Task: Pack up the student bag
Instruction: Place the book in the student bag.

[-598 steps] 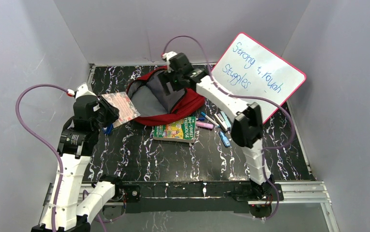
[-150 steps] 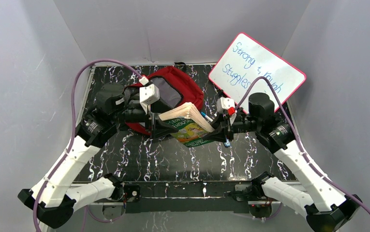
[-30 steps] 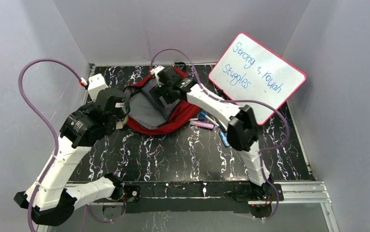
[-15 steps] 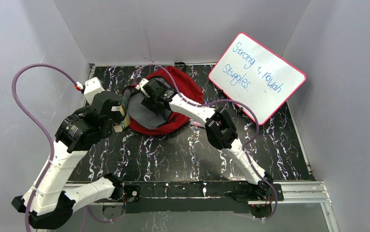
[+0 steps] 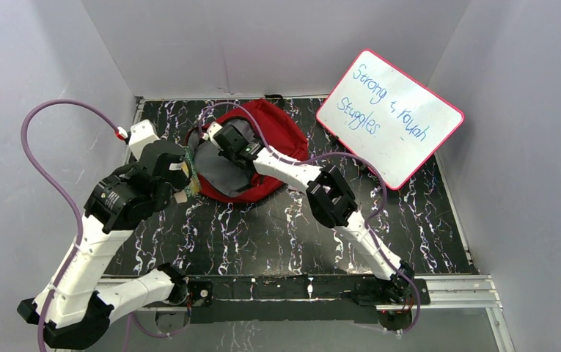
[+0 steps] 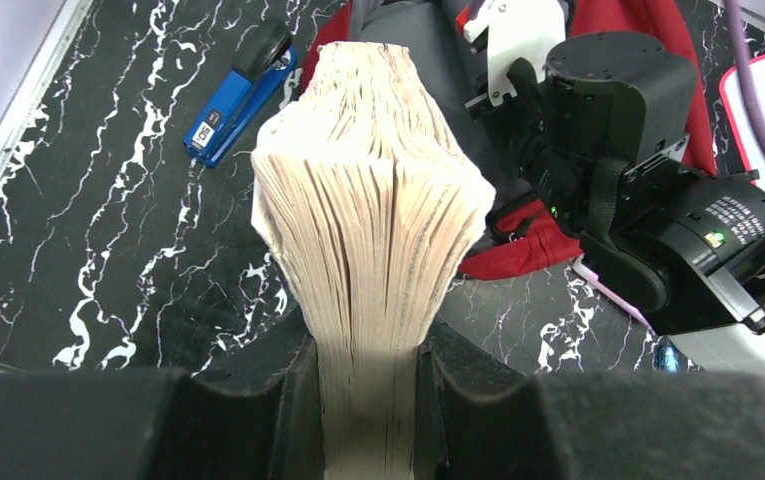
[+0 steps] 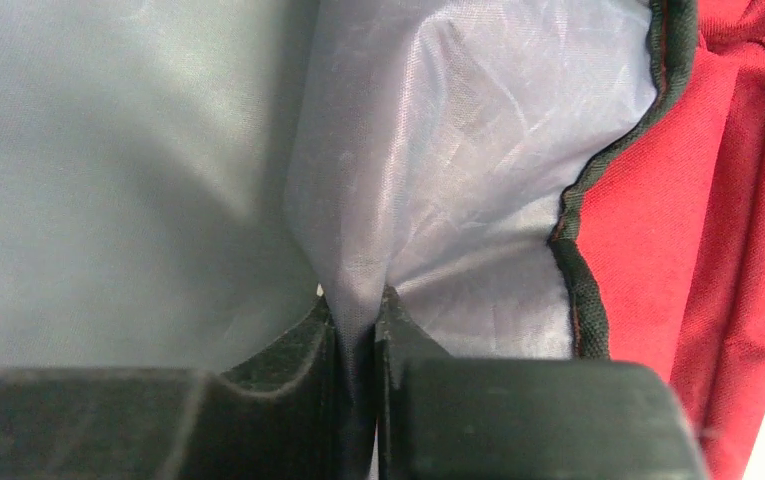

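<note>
The left gripper point(image 6: 368, 375) clamps narrowly on a thick book point(image 6: 368, 190) — mostly the fanned page edges show, the cover is partly hidden. Beside it lies a blue stapler point(image 6: 238, 95), its label unreadable. The student bag point(image 5: 283, 128) lies open at the far middle of the table point(image 5: 262, 235). The right gripper point(image 7: 356, 330) pinches its grey lining point(image 7: 458, 150). The whiteboard point(image 5: 391, 117) reads "Strong" and "Stuggles" — the word between is unclear.

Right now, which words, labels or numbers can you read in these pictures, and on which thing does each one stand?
"Strong & Rough": blue handwriting, upper line of the whiteboard; the middle sign is unclear.
"Stuggles.": lower line of the same board.
White label on the blue stapler: too small to read.
White print on the right arm's black casing: blurred.
The book shows mostly page edges, no text.
</note>
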### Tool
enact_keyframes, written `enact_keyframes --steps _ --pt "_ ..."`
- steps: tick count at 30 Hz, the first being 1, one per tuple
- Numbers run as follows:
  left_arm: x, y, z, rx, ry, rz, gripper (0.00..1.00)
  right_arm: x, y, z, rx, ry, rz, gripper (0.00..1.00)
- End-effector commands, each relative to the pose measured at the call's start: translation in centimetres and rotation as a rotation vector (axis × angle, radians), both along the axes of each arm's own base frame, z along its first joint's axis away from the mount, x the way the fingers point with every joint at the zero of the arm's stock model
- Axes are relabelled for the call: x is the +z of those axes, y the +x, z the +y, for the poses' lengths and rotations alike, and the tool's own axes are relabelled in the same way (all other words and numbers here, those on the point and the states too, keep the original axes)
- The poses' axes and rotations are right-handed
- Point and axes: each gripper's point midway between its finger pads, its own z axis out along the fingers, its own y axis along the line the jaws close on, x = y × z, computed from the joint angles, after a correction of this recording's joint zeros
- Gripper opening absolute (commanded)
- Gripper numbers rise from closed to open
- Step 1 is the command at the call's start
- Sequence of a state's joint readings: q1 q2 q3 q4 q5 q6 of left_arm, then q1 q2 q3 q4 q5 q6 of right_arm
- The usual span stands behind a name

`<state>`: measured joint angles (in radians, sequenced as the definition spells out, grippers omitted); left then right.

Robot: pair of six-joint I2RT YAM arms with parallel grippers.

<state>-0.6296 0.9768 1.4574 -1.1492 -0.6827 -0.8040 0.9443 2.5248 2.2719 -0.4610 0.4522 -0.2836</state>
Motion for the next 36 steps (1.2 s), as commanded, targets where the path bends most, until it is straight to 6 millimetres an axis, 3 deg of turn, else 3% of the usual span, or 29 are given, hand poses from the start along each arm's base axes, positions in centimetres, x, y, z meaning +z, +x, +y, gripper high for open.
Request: enact_keyframes --steps 1,6,10,18,29,32,36 --pt "1.4 1.0 -0.8 -0.007 -0.064 -0.09 0.0 7.7 0.2 0.3 -0.011 0.166 -0.044 0.14" --pt "2.1 2.4 -4.0 -0.123 -0.186 -0.188 0.0 10.2 -1.5 -0.2 0.008 0.213 0.012 0.05" --pt "1.6 3.7 -5.6 -0.15 -0.234 -0.226 0.0 12.1 -3.0 -0.8 0.022 0.257 0.051 0.05" --pt "1.1 5.4 -4.8 -0.059 -0.205 -0.269 0.0 14.1 -3.7 -2.1 0.012 0.368 0.143 0.0" --pt "0.4 7.2 -5.9 -0.082 -0.231 -0.306 0.0 16.2 -4.2 -2.5 0.006 0.554 0.262 0.0" --pt "-1.1 8.4 -5.9 -0.068 -0.24 -0.227 0.0 17.0 -4.1 -2.4 -0.003 0.617 0.285 0.0" --pt "-3.8 10.2 -4.9 -0.05 -0.412 -0.14 0.0 18.1 -3.9 -2.4 -0.012 0.676 0.298 0.0"
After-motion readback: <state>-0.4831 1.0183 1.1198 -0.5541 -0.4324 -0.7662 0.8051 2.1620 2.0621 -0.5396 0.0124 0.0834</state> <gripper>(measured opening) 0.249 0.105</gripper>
